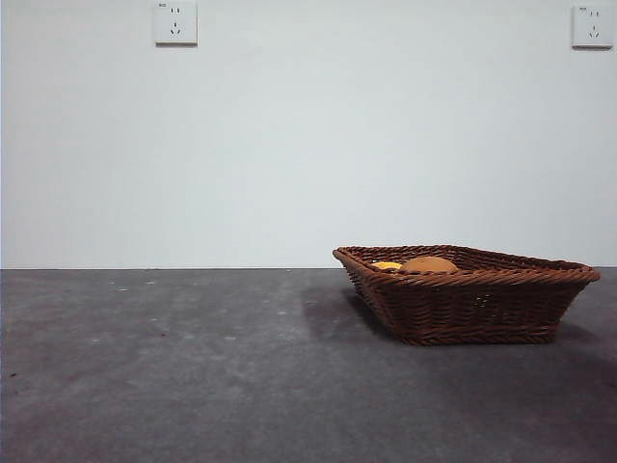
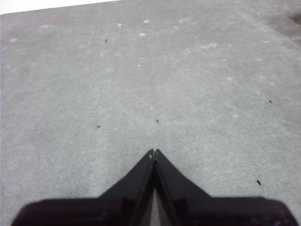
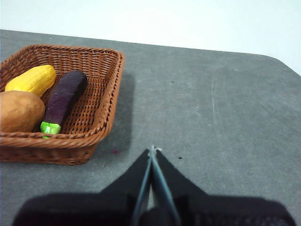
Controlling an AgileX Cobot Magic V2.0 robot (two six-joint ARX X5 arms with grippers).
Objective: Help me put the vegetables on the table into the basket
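The left stretch of the surface [image 1: 174, 357] is bare in the front view; no vegetable lies on it. The left hand [image 2: 154, 151] hangs over plain surface, jaws pressed tip to tip and holding nothing. No task item appears in its wrist view.

Further right stands the basket [image 1: 472, 309], resting flat on the surface near the right edge of the front view. All three vegetables lie inside it. The potato [image 3: 19, 110] sits against the near rim; the corn cob [image 3: 32, 79] lies just beyond it. The eggplant [image 3: 63, 100] lies beside both, its green cap toward the rim. The flared sides contain the items, so none should roll out.

The right hand [image 3: 152, 149] hovers over open surface just beside the basket, clear of its rim. Its jaws are closed together and grip nothing. The vegetables lie to one side of this hand, not between its jaws.

Judgement: the task appears complete, with both hands parked clear.
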